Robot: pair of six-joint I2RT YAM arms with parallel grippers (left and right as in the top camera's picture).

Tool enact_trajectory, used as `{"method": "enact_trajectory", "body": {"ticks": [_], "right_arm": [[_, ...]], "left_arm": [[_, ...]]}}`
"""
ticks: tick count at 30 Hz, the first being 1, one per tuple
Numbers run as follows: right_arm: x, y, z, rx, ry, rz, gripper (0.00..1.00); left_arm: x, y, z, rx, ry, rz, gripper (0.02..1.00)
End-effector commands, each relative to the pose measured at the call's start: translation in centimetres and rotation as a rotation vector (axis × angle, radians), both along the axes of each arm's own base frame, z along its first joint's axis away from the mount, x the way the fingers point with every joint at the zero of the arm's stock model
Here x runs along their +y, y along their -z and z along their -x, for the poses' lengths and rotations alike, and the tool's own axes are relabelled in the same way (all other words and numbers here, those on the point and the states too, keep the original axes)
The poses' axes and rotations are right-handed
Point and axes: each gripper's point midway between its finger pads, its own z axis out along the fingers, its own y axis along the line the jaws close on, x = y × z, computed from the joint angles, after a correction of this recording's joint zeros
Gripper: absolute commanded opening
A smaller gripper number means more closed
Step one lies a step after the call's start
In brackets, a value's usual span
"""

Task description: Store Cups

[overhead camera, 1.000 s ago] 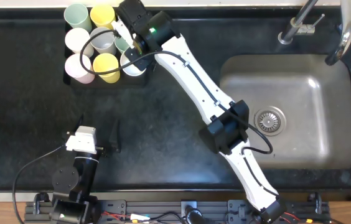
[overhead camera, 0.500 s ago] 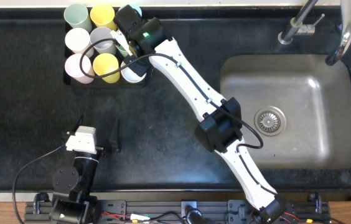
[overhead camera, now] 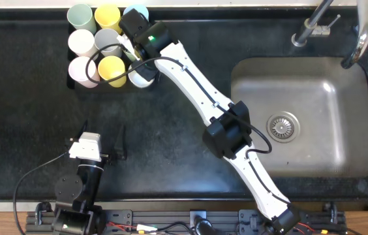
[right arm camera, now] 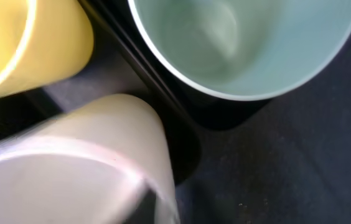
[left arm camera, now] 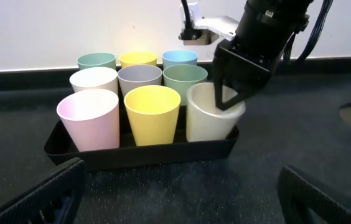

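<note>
Right hand [left arm camera: 230, 98] clamped on the white cup [left arm camera: 206, 121] rim, cup at the tray's [left arm camera: 163, 154] corner slot beside the yellow cup [left arm camera: 152, 115].
Looks light, thin-walled and slick: pinch the rim wall gently and keep it upright. Left hand [overhead camera: 102, 134] is open.

Looking down on the black speckled countertop [overhead camera: 171, 143] now, I've got a black tray [left arm camera: 144, 155] sitting directly on it in the far-left corner, tucked close to the pale back wall [left arm camera: 38, 31]. Over on the right, a steel sink [overhead camera: 327, 156] is sunk into the same surface, well apart from the tray, with its faucet [overhead camera: 311, 26] mounted on the counter just behind the basin.
</note>
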Motion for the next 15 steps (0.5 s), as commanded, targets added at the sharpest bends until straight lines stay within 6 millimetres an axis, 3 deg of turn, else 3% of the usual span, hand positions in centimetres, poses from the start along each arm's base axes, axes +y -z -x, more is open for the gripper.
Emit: {"method": "enact_trajectory", "body": {"ticks": [1, 6, 8, 9, 15], "right_arm": [[0.3, 0.0, -0.5, -0.026, -0.006, 0.004, 0.702], [0.4, -0.2, -0.5, -0.030, -0.004, 0.000, 0.757], [0.4, -0.5, -0.5, -0.034, 0.002, -0.006, 0.847], [0.4, -0.7, -0.5, -0.037, 0.002, -0.008, 0.996], [0.4, -2.9, -0.5, -0.067, 0.002, -0.034, 0.996]], "left_arm": [[-0.1, 0.0, 0.0, -0.008, 0.005, -0.021, 0.998], [-0.1, 0.0, 0.0, -0.008, 0.004, -0.021, 0.998], [-0.1, 0.0, 0.0, -0.008, 0.004, -0.021, 0.998], [-0.1, 0.0, 0.0, -0.008, 0.004, -0.021, 0.998], [-0.1, 0.0, 0.0, -0.008, 0.004, -0.021, 0.998]]}}
